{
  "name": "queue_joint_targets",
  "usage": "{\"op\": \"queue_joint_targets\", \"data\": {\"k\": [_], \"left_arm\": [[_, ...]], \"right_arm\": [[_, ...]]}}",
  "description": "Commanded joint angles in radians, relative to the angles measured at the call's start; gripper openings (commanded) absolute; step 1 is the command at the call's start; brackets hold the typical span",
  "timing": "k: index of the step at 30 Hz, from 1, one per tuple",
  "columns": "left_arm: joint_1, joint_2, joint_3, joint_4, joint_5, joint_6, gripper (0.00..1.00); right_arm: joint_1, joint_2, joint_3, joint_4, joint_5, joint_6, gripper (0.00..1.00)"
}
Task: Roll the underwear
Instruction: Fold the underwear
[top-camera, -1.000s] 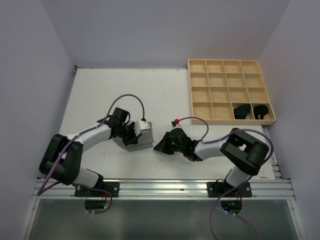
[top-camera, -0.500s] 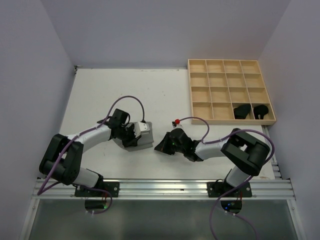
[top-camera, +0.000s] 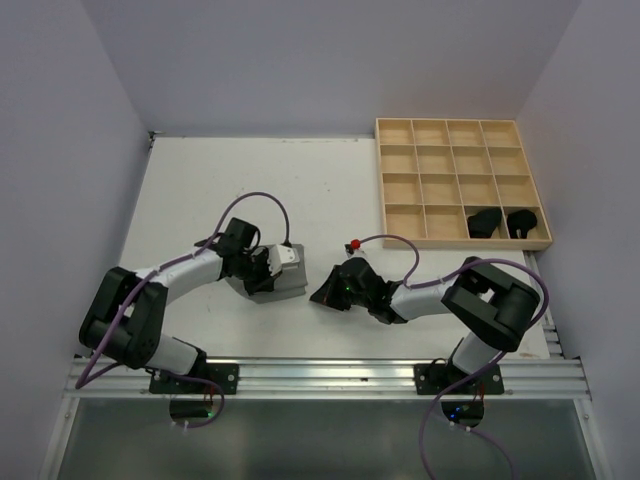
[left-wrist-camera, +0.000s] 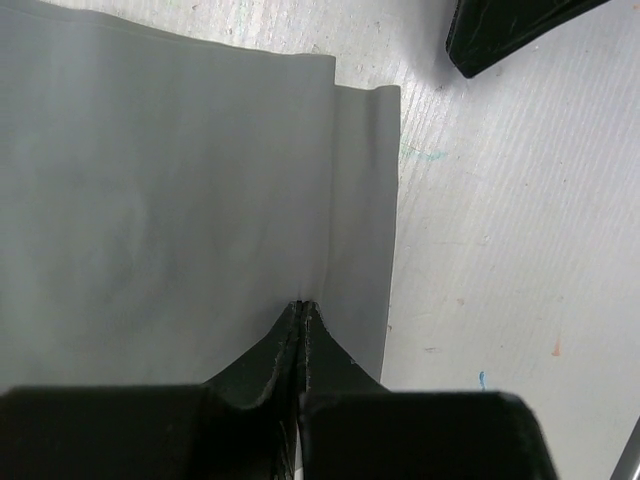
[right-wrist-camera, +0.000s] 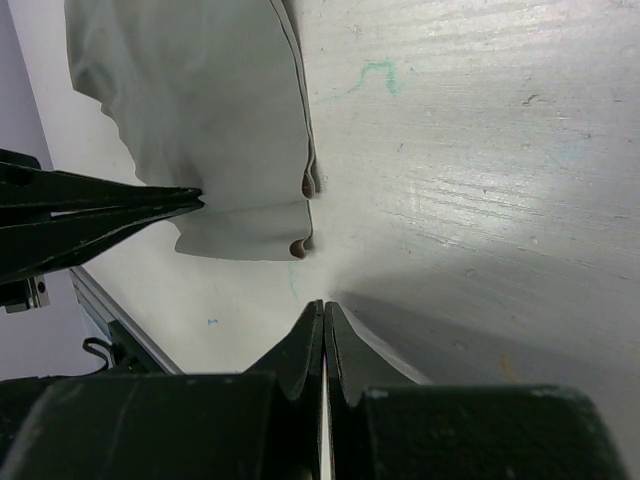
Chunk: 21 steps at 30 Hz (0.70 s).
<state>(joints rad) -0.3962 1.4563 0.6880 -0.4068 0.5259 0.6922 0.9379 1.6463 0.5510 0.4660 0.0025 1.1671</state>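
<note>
A plain grey underwear lies folded flat on the white table between my two arms. In the left wrist view the grey cloth fills the left side, its upper layer ending in an edge that runs down to my jaws. My left gripper is shut on that edge, and from above it sits at the cloth's near middle part. My right gripper is shut and empty, tips low over bare table just right of the cloth. From above, the right gripper stays apart from the underwear.
A wooden grid tray stands at the back right. Two rolled black underwear sit in its nearest row, right end. The table's near rail runs below both arm bases.
My left gripper has closed its slightly parted jaws onto the grey cloth and edged a little down and left. The right arm has barely moved.
</note>
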Motion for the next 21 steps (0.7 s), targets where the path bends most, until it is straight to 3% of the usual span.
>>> {"op": "queue_joint_targets", "data": {"k": [1, 9, 21], "left_arm": [[-0.010, -0.060, 0.005, -0.009, 0.009, 0.016, 0.00], [-0.010, -0.114, 0.015, -0.099, 0.039, 0.053, 0.00], [-0.010, -0.070, -0.030, -0.116, 0.043, 0.092, 0.00]], "right_arm": [[0.006, -0.029, 0.006, 0.003, 0.030, -0.001, 0.00], [0.006, -0.039, 0.004, -0.003, 0.031, -0.004, 0.00], [0.006, -0.065, 0.001, -0.007, 0.040, -0.020, 0.00]]}}
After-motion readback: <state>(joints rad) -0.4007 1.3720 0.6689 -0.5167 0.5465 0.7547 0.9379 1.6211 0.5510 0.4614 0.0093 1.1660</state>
